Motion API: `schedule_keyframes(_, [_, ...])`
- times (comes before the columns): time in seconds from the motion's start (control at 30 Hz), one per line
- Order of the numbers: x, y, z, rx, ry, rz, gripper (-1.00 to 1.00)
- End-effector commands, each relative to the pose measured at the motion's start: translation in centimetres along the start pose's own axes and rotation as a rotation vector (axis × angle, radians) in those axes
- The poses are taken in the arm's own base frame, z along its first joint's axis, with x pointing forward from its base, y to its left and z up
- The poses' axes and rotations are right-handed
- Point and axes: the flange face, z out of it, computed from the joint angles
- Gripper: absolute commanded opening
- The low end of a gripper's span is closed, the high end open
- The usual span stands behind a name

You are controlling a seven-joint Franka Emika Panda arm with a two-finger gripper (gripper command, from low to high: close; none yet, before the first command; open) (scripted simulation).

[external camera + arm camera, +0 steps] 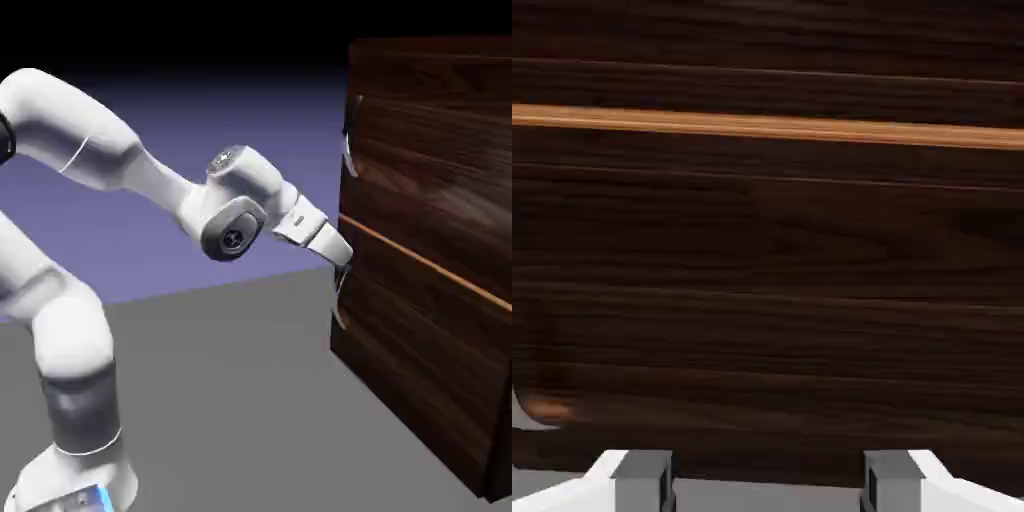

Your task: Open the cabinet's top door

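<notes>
The cabinet [430, 300] is a tall dark wood-grain box at the exterior view's right. An orange seam [420, 258] splits its front into two panels. The top door [440, 170] carries a small curved grey handle [347, 150] at its left edge. My gripper [343, 262] is close to the cabinet's left front edge at about seam height, well below that handle. In the hand view the grey fingertips [642, 480] stand wide apart, so my gripper [767, 490] is open with only wood behind the gap. The seam [772, 127] crosses that view near the top.
The lower panel [420, 370] has a like grey handle [340, 300] just below my gripper. A grey sliver of metal [527, 415] shows at the hand view's left edge. The grey floor [230, 400] runs from the robot's base to the cabinet's foot.
</notes>
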Motion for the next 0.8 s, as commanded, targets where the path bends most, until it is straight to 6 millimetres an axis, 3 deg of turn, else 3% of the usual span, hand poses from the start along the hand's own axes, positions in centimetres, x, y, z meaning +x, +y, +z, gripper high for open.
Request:
schedule_keyframes(0.0, [0.7,-0.4,-0.6,0.011,0.019,0.011,0.0])
schedule_keyframes(0.37, [5.3,-4.4,-7.6,0.141,0.211,0.098,0.0])
schedule_keyframes(0.57, [6.0,-6.9,-10.8,0.214,0.303,0.12,0.0])
schedule_keyframes(0.77, [5.4,-9.5,-13.0,0.284,0.381,0.125,0.0])
